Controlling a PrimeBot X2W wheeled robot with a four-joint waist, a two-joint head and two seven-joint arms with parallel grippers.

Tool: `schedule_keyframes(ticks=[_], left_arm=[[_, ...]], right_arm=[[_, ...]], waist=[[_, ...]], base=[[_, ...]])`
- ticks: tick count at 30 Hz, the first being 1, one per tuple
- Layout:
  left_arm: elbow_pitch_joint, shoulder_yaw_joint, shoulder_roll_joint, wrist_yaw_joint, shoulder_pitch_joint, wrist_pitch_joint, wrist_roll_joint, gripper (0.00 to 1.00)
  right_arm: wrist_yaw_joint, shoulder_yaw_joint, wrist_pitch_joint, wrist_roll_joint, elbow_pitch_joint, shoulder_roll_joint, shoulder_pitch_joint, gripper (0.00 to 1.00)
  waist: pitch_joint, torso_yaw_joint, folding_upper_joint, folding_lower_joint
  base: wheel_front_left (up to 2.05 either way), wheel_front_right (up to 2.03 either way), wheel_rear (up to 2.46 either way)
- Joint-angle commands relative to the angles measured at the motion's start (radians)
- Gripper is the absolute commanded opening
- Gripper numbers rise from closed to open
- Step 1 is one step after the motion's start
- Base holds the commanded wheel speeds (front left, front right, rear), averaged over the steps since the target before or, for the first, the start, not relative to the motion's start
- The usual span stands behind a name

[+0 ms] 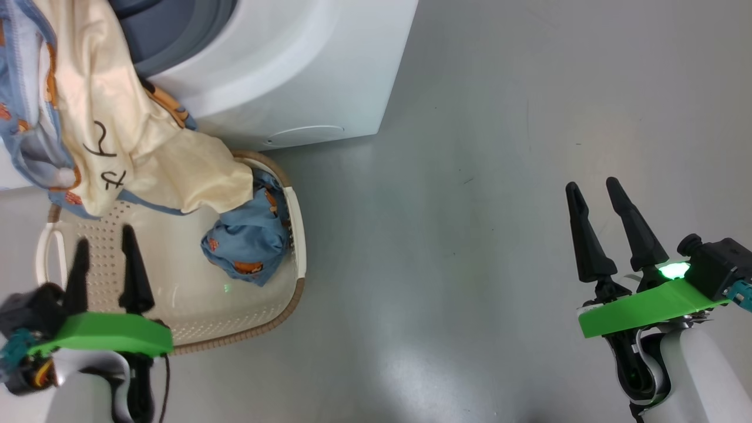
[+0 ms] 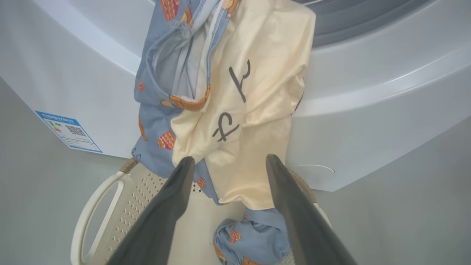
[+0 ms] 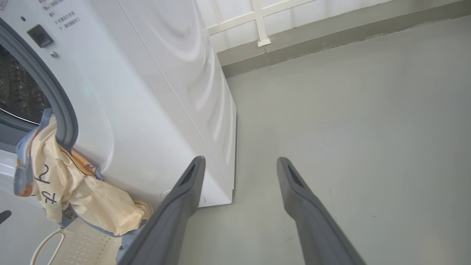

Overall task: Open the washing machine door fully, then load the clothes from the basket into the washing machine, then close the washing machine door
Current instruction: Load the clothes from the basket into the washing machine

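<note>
Clothes (image 1: 117, 135) in cream and printed blue droop from the washing machine (image 1: 294, 70) mouth over the basket (image 1: 176, 317); a blue bundle (image 1: 247, 247) lies inside. Left tool (image 1: 106, 235) and right tool (image 1: 592, 184) gape empty.

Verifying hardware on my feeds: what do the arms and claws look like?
Left claw and right claw: two long tapered black fingers each, bright green plate, black camera block, teal connector, pale forearm; a green light glows on the right.

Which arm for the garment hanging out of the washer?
Left: the left gripper, open, is over the basket, facing the garment; the right gripper is over the floor, far from both.
</note>
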Motion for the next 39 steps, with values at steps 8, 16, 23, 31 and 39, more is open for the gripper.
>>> schedule_keyframes(ticks=[8, 16, 23, 31, 39], left_arm=[[0.224, -0.037, 0.061, -0.002, -0.113, -0.005, -0.062, 1.0], [0.473, -0.105, 0.107, -0.002, -0.326, -0.005, -0.116, 1.0], [0.612, -0.146, 0.143, -0.002, -0.453, -0.005, -0.157, 1.0], [0.713, -0.168, 0.195, -0.002, -0.557, -0.005, -0.19, 1.0], [0.693, -0.222, 0.232, -0.002, -0.595, -0.005, -0.217, 1.0]], right_arm=[[0.003, 0.028, -0.005, -0.013, -0.026, -0.008, 0.002, 1.0], [0.003, 0.034, -0.005, -0.017, -0.038, -0.009, -0.031, 1.0], [0.003, 0.035, -0.005, -0.018, -0.047, -0.007, -0.061, 1.0], [0.003, 0.053, -0.005, -0.021, -0.048, -0.009, -0.072, 1.0], [0.003, 0.073, -0.005, -0.021, -0.048, -0.011, -0.079, 1.0]], waist=[[0.028, -0.001, 0.0, 0.0], [0.097, -0.009, 0.0, 0.0], [0.148, -0.02, 0.0, 0.0], [0.175, -0.036, 0.0, 0.0], [0.185, -0.05, 0.0, 0.0]], base=[[0.0, 0.0, 0.0], [0.0, 0.0, 0.0], [0.0, 0.0, 0.0], [0.0, 0.0, 0.0], [0.0, 0.0, 0.0]])
